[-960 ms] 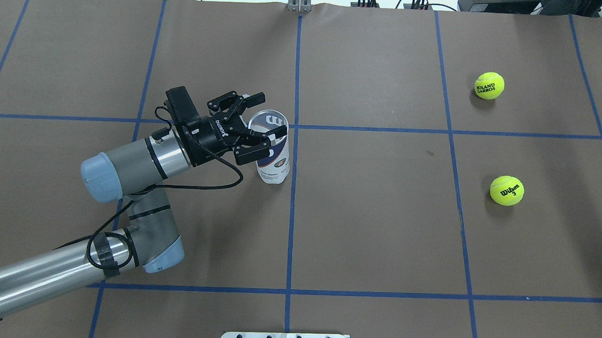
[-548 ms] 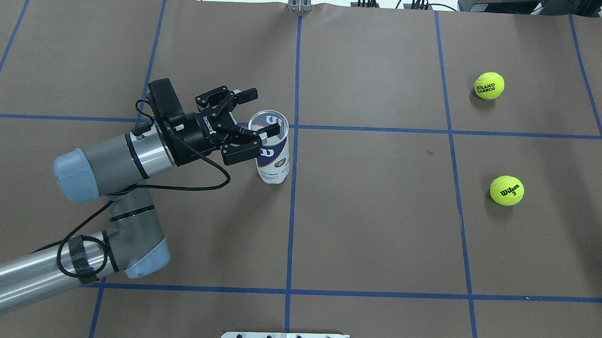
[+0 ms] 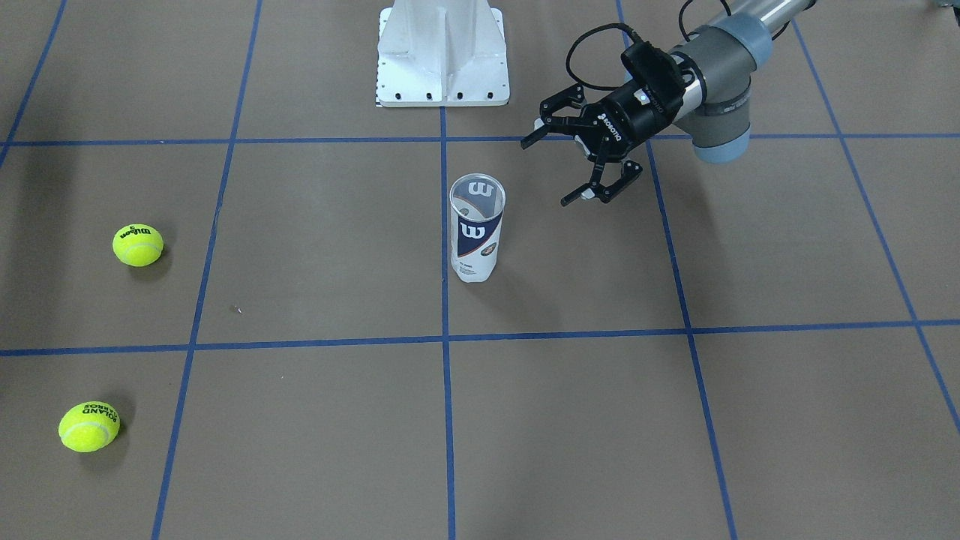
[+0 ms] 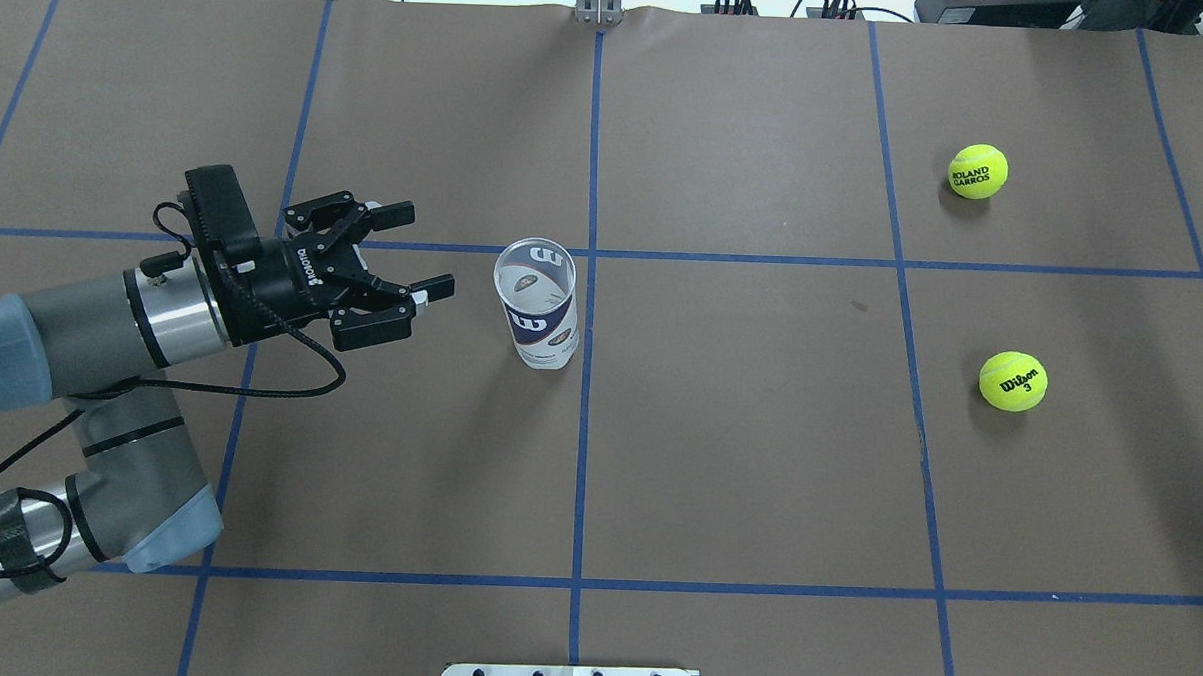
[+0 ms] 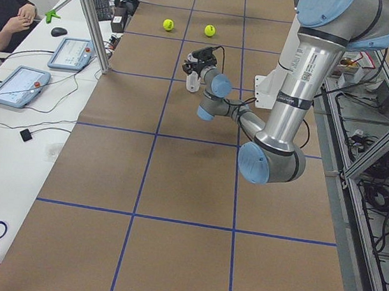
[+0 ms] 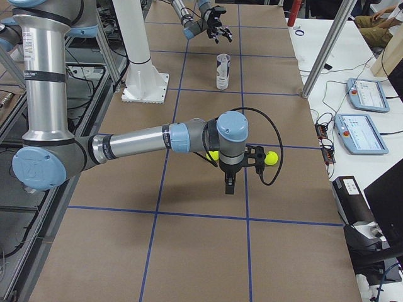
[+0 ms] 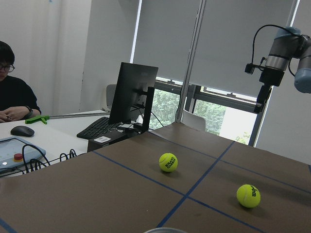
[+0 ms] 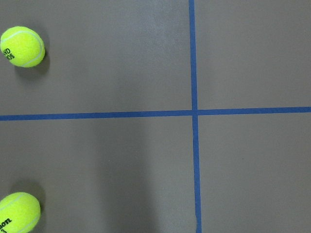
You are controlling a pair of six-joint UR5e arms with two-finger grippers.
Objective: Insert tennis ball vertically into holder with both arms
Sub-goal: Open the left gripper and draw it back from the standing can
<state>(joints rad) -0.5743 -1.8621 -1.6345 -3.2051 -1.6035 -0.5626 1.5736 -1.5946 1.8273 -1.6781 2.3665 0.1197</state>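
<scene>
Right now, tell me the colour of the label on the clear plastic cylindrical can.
Its label is navy and white; front-facing view shows it best.

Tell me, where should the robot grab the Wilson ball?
Probably across the middle of the Wilson tennis ball, coming straight down from above. It is round, so any pair of opposite sides works, and it lies alone on the table with nothing touching it.

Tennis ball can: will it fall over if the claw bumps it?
Probably. The tennis-ball can stands upright, tall and narrow, and the open left claw is clear of it. It looks empty, so likely light. Once down, its round side would probably roll.
</scene>
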